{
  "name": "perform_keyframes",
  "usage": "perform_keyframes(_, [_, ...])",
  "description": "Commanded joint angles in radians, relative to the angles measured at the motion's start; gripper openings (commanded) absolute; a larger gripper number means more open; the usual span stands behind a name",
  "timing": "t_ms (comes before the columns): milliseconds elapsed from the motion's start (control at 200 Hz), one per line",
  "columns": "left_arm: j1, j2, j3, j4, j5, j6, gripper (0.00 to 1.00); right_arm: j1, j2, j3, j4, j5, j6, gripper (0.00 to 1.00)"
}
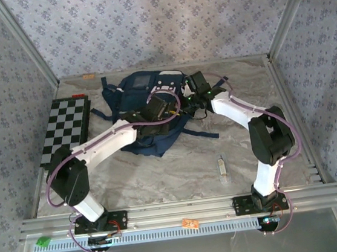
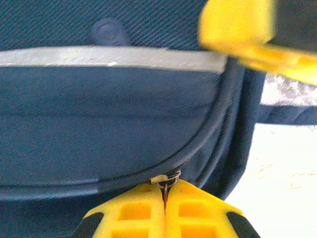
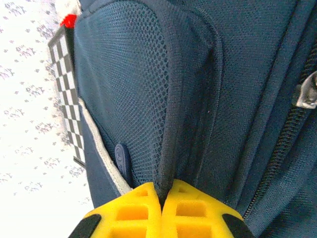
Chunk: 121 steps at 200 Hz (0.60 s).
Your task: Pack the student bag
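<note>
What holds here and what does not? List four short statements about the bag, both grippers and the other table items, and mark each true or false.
1. The left gripper is shut on the zipper pull of the student bag. True.
2. The right gripper hangs open, touching nothing. False: it is shut, pinching the edge of the bag's mesh pocket.
3. A checkered board lies left of the bag. True.
4. A small clear object lies on top of the bag. False: it lies on the bare table in front of the bag, near the right arm.
</note>
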Motion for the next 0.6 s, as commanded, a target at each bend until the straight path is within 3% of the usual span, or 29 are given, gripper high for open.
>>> perform_keyframes(0, [0.041, -0.097, -0.104, -0.084, 0.001, 0.019, 0.00, -0.060, 0.015, 0.059, -0.093, 0.025, -0.128, 0.00])
perform_keyframes(270, [0.256, -0.250, -0.285, -0.001, 0.054, 0.034, 0.00, -0.152, 0.075, 0.200, -0.219, 0.001, -0.241, 0.00])
perform_keyframes(480, [0.265, -0.246, -0.250, 0.077, 0.122, 0.060, 0.00, -0.139, 0.108, 0.290, -0.264, -0.042, -0.256, 0.00])
perform_keyframes(600, [0.257, -0.250, -0.234, 0.106, 0.157, 0.056, 0.00, -0.098, 0.009, 0.192, -0.248, -0.017, -0.221, 0.36])
